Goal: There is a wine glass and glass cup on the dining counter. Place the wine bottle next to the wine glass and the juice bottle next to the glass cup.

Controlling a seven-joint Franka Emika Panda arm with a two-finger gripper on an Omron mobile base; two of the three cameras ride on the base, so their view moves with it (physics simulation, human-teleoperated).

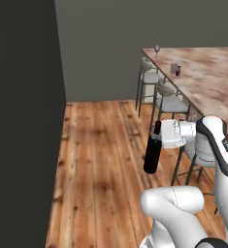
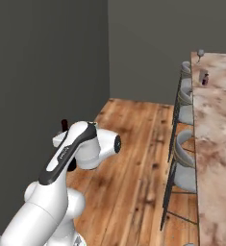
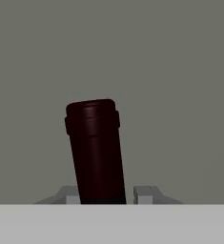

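My gripper [image 1: 157, 137] is shut on the neck of the wine bottle [image 1: 152, 156], a tall black bottle with a dark red top, which hangs upright in the air above the wooden floor. In the hand view the bottle's neck [image 3: 95, 152] rises between my gripper's [image 3: 106, 195] two fingertips. The bottle's red top [image 2: 64, 125] peeks out behind my arm in the right base view. The marbled dining counter [image 1: 217, 92] lies to the right. At its far end stands the wine glass [image 1: 157, 49]. Nearer stands the glass cup [image 1: 173, 68], with the small juice bottle [image 1: 178, 71] right beside it.
Several grey stools [image 1: 171, 102] line the counter's near side, between my arm and the top. A dark wall [image 1: 23, 121] runs along the left and a grey wall [image 1: 110, 43] closes the far end. Wooden floor [image 1: 101, 160] spreads below the bottle.
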